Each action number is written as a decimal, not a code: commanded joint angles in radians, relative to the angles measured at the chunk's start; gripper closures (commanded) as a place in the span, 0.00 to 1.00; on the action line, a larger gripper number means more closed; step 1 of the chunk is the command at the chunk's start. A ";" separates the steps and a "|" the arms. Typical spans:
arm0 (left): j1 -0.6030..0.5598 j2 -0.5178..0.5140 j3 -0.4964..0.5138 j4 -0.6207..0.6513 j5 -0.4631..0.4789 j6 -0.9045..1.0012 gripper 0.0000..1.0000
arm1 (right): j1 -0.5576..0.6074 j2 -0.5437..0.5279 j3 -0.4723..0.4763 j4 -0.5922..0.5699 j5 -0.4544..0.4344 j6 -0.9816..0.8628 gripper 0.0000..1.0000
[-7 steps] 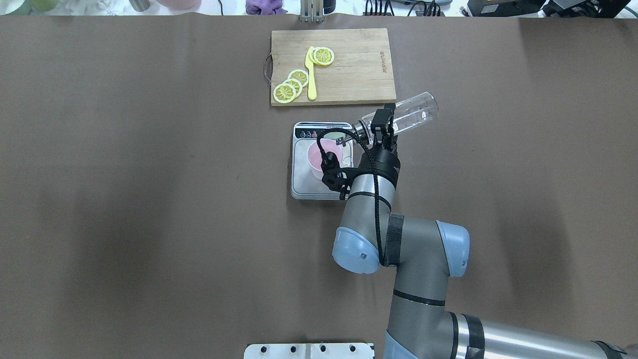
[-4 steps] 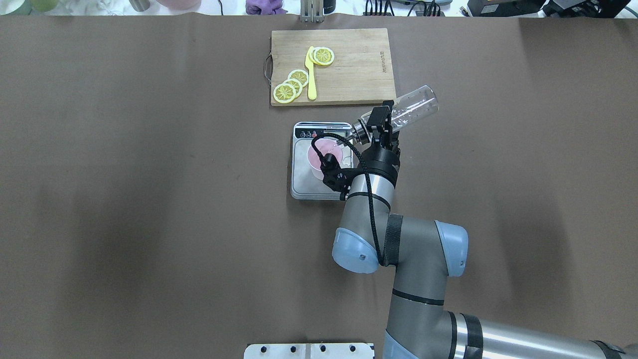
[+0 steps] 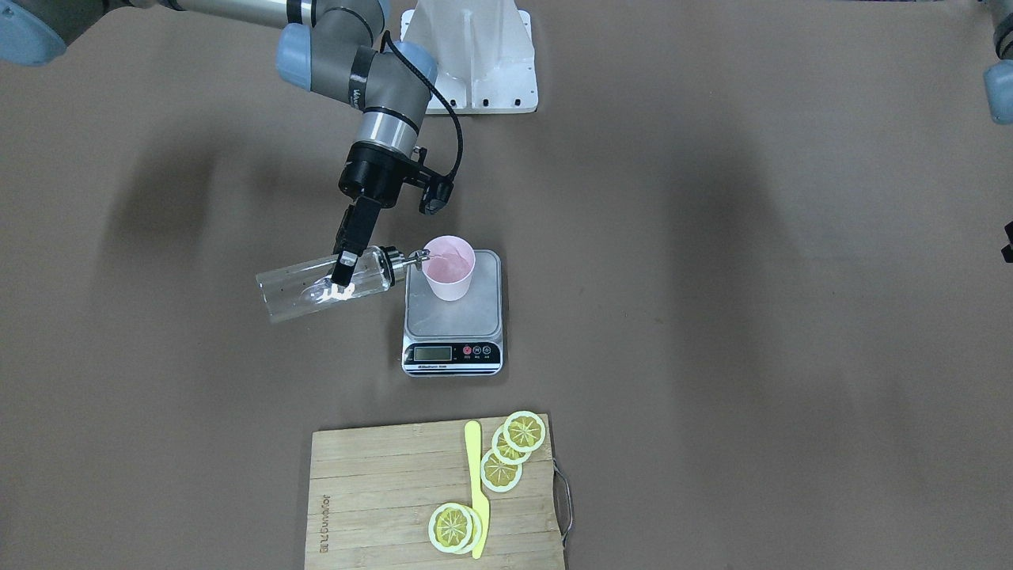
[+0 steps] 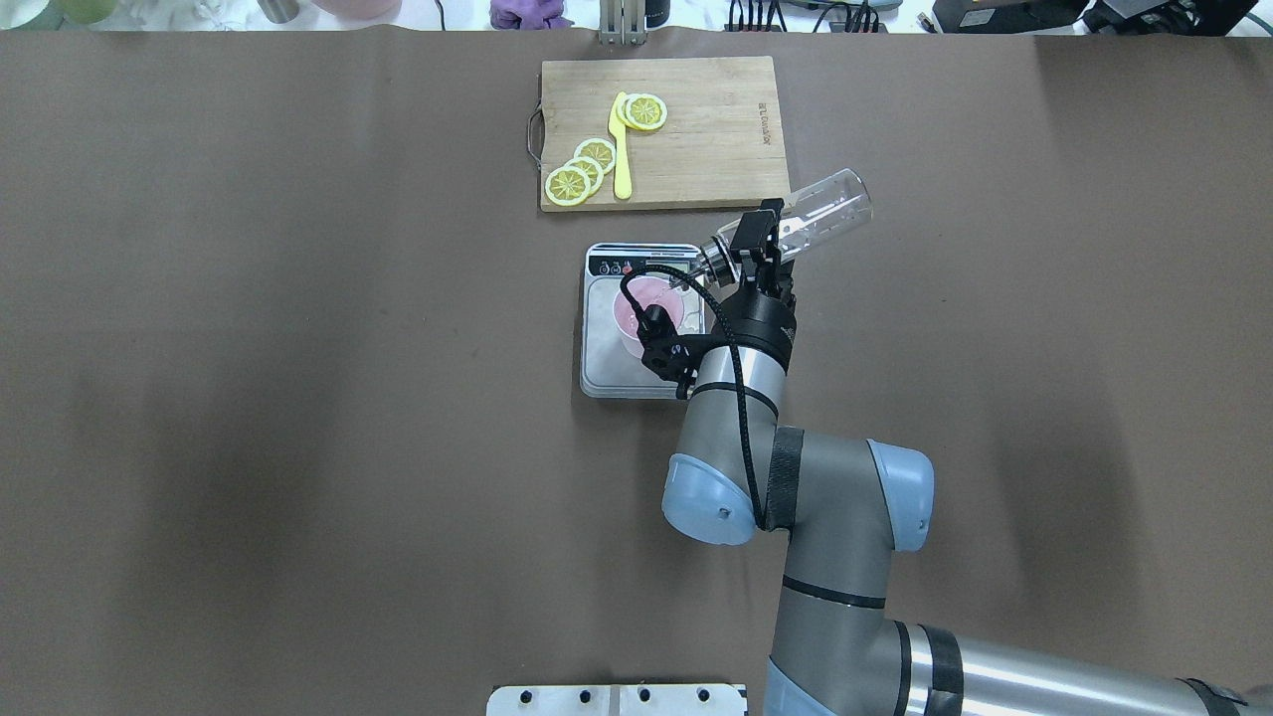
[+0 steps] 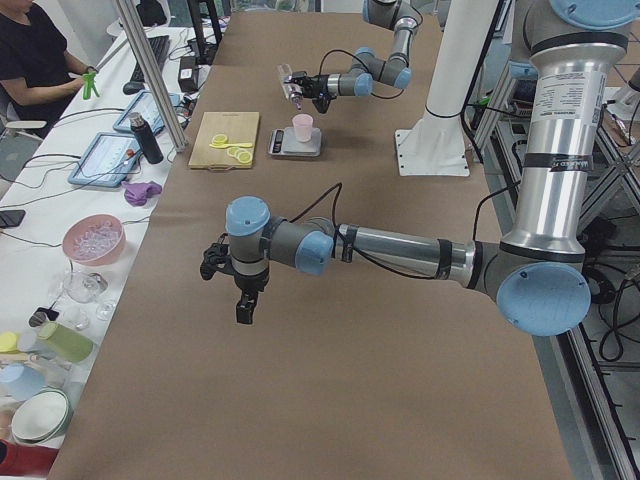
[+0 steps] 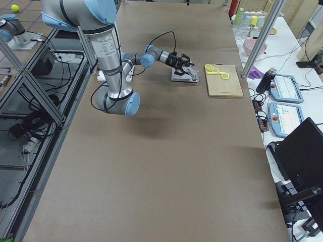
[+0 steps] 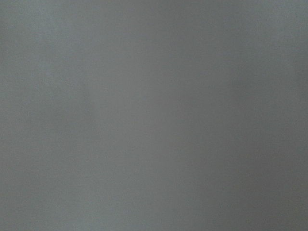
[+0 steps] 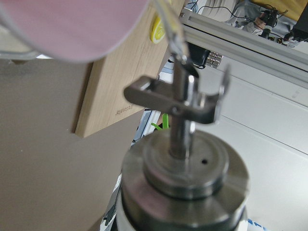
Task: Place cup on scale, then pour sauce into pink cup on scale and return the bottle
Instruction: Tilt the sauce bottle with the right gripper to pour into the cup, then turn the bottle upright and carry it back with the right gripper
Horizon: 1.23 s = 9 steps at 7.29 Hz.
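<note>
The pink cup [image 3: 449,269] stands on the steel platform of the scale [image 3: 453,332], near its robot-side edge. My right gripper [image 3: 342,283] is shut on the clear glass bottle [image 3: 309,291] and holds it tilted nearly flat, its metal spout over the cup's rim. In the overhead view the bottle [image 4: 820,211] slants up to the right of the scale [image 4: 609,373], cup [image 4: 636,306] and right gripper [image 4: 758,239]. The right wrist view shows the bottle's metal cap [image 8: 185,159] close up under the cup [image 8: 72,24]. My left gripper [image 5: 245,305] hangs over bare table, far from these; I cannot tell if it is open or shut.
A wooden cutting board [image 4: 716,129] with lemon slices [image 4: 582,169] and a yellow knife [image 4: 621,149] lies just beyond the scale. A white mounting plate [image 3: 475,55] sits at the robot's edge. The left wrist view shows only brown table surface.
The right gripper has tipped the bottle a little further and shifted slightly toward the cutting board, keeping the spout over the cup's rim. Cup and scale have not moved.
</note>
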 commanded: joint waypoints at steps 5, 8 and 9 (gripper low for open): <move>0.000 -0.002 -0.010 0.000 0.000 0.000 0.02 | 0.034 -0.055 0.008 0.326 0.198 0.252 1.00; 0.000 -0.002 -0.032 0.003 -0.002 -0.002 0.02 | 0.135 -0.116 0.104 0.394 0.409 0.362 1.00; -0.002 0.000 -0.035 0.003 -0.002 -0.002 0.02 | 0.182 -0.155 0.159 0.419 0.477 0.364 1.00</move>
